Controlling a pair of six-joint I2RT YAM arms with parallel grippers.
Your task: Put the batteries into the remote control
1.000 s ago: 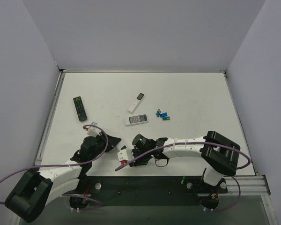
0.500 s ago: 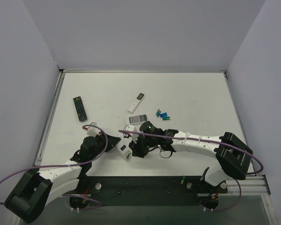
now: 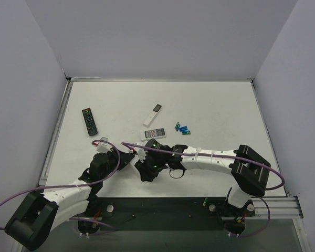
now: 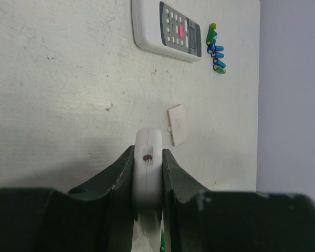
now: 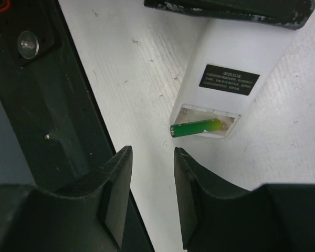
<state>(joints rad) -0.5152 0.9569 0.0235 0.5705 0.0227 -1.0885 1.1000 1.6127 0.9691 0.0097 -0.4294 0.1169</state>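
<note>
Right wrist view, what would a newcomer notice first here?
A green battery lies in the open bay of the white remote control, which the left hand clamps. The right hand hangs open just short of it, and spare batteries cluster mid-table.

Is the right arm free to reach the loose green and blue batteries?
Probably yes: the right gripper is open and empty, and nothing covers the green and blue batteries lying beyond it.
</note>
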